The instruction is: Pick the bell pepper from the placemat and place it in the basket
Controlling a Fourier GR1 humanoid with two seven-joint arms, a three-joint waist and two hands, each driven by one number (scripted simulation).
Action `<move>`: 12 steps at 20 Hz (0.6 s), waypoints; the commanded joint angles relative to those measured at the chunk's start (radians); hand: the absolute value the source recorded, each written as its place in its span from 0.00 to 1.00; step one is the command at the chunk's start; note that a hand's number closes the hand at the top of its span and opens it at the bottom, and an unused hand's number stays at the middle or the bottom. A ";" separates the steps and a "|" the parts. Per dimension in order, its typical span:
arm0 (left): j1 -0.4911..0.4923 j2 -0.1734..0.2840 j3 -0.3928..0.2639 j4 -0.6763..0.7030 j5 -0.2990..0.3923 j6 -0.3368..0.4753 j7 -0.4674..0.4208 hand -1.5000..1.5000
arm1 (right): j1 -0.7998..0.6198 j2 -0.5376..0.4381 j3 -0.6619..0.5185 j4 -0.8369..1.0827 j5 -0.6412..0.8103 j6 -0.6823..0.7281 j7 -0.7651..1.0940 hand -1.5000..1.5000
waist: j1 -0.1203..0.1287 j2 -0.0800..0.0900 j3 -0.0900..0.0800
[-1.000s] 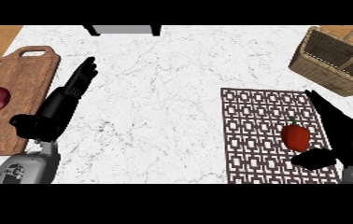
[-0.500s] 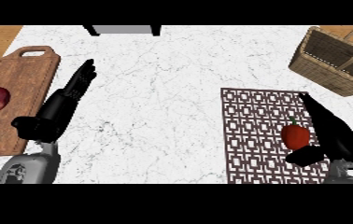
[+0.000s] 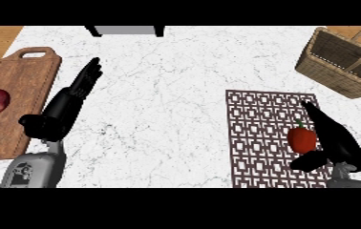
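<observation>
- The bell pepper (image 3: 302, 139) lies on the right part of the placemat (image 3: 261, 128), red, with its green stem pointing away from you. It is not lifted yet.
- Your right hand (image 3: 337, 141) is just beside the pepper, on its right side. The fingers are stretched long past it and the thumb sits below it, near the pepper's lower end. They are spread and hold nothing; I cannot tell if any of them already touches the skin.
- To do this step well, bring the palm closer to the pepper first, so that the fingers come over its far side and the thumb comes under its near side. Close only after that.
- The pepper is round and smooth, so I think it can roll away on the mat if one finger pushes it before the others arrive.
- The basket (image 3: 334, 61) stands well apart, at the far right corner of the counter (image 3: 176, 80). Lift high enough to pass over its rim.
- Your left hand (image 3: 67, 104) rests with straight fingers near the cutting board (image 3: 25, 89); leave it there.
</observation>
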 commanded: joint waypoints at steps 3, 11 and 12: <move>0.035 0.016 0.034 -0.028 0.021 -0.035 -0.018 0.50 | -0.010 -0.033 0.003 0.086 -0.003 0.039 -0.081 1.00 | 0.003 0.000 0.001; -0.017 -0.015 0.020 0.071 -0.036 -0.002 -0.065 0.50 | -0.055 -0.036 0.056 0.181 0.081 -0.015 -0.134 1.00 | 0.002 0.003 0.001; 0.028 0.000 0.029 -0.035 -0.002 -0.022 0.006 0.50 | 0.029 -0.049 0.083 0.071 0.102 -0.005 -0.131 1.00 | 0.002 0.000 0.001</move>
